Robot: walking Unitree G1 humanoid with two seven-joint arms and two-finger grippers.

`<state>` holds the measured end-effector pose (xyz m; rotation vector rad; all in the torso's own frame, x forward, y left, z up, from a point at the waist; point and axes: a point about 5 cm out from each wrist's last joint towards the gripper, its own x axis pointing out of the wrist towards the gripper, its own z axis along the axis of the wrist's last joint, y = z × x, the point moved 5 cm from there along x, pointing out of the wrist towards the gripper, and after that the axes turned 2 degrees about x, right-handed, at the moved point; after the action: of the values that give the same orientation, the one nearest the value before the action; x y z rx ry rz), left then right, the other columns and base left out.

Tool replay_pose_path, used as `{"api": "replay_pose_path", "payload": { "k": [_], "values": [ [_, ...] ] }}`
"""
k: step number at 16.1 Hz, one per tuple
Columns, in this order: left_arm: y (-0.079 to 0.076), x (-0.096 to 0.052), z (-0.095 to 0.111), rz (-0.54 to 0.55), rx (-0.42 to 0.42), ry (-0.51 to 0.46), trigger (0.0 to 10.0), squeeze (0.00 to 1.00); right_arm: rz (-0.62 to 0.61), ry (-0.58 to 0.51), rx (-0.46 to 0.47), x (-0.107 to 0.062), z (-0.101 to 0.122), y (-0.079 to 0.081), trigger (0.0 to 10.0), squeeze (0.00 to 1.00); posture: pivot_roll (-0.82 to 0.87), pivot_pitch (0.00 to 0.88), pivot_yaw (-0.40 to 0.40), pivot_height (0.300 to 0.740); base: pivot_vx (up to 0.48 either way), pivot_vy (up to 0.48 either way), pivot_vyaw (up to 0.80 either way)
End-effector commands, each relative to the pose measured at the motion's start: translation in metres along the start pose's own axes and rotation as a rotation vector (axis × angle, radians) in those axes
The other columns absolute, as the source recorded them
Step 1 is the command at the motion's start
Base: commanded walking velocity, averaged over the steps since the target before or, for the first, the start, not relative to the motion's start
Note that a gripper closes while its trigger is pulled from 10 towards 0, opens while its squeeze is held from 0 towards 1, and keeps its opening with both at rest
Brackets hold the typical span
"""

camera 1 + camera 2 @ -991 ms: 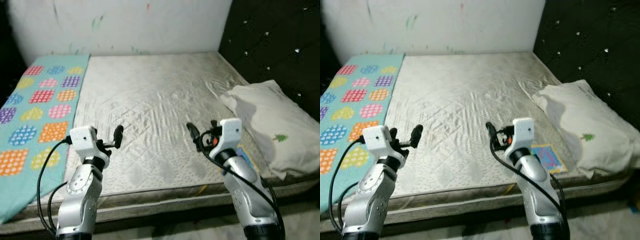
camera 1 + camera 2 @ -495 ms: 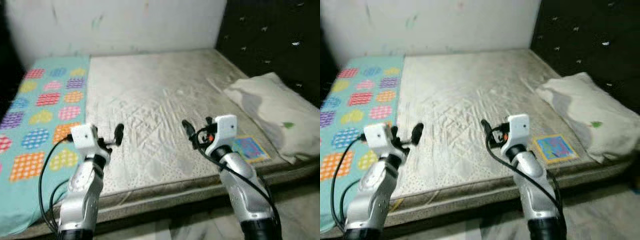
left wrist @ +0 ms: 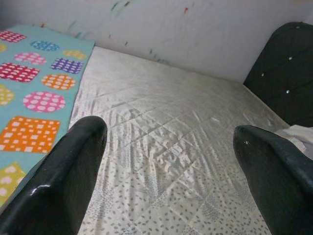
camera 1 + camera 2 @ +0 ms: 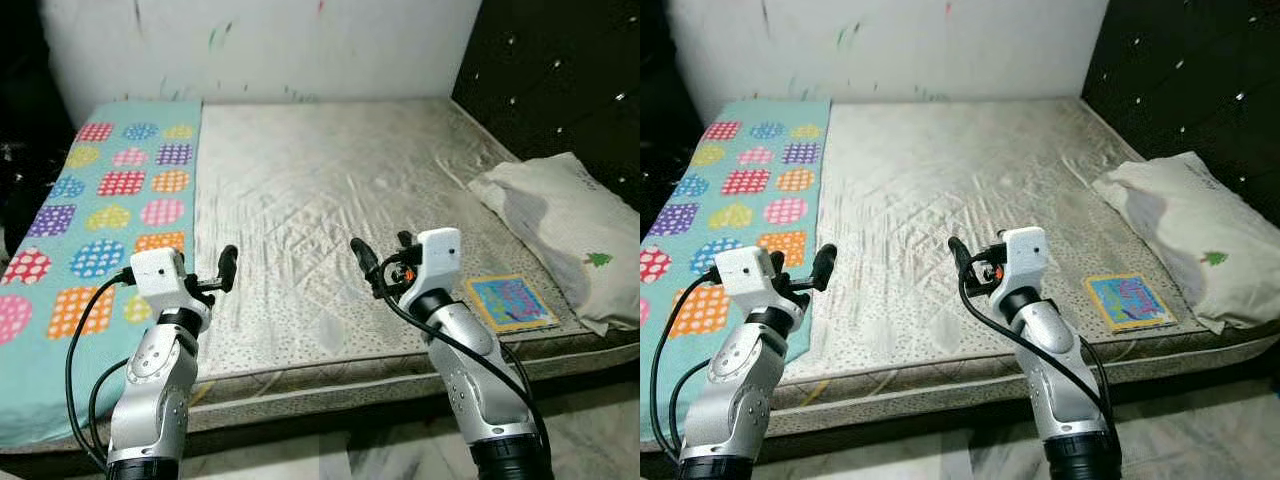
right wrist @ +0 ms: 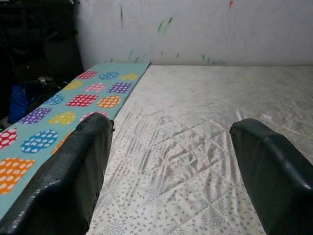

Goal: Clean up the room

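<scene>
Your left gripper has its two black fingers spread wide with nothing between them, and the right gripper is the same: wide apart, empty, pointing out over the bed. Both hover above the near edge of the pale quilted mattress, well short of anything loose.

The nearest thing to tidy looks like the small square colourful picture book, lying flat near the mattress's front right corner, just beside the crumpled white pillow with a small green tree print. On the left side lies the turquoise blanket with dotted coloured patches, spread flat to the edge.

If you take the book, use the right arm (it is closer). Because the book is thin and flat on soft fabric, come in low from its free edge, press one finger into the mattress beneath it, then close.
</scene>
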<state>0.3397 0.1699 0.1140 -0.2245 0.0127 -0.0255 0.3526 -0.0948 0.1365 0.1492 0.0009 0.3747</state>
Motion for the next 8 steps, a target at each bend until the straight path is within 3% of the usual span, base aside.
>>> {"api": "replay_pose_path", "payload": {
  "k": [1, 6, 8],
  "values": [
    [-0.0014, 0.0011, 0.0026, -0.002, 0.010, -0.007, 10.0, 0.00, -0.006, -0.018, -0.004, -0.0001, 0.0059, -0.0027, 10.0, 0.00, -0.15, 0.000, -0.024, 0.740, 0.000, 0.000, 0.00],
    [-0.0017, 0.0015, 0.0038, -0.004, 0.011, -0.015, 10.0, 0.00, -0.006, -0.020, -0.005, 0.0005, 0.0060, -0.0031, 10.0, 0.00, -0.14, 0.000, -0.024, 0.740, 0.000, 0.000, 0.00],
    [-0.0101, 0.0017, 0.0088, -0.064, -0.014, -0.044, 10.0, 0.00, -0.009, -0.002, -0.028, -0.0029, -0.0008, -0.0029, 10.0, 0.00, -0.13, 0.000, -0.012, 0.740, 0.300, 0.000, 0.00]
  ]
}}
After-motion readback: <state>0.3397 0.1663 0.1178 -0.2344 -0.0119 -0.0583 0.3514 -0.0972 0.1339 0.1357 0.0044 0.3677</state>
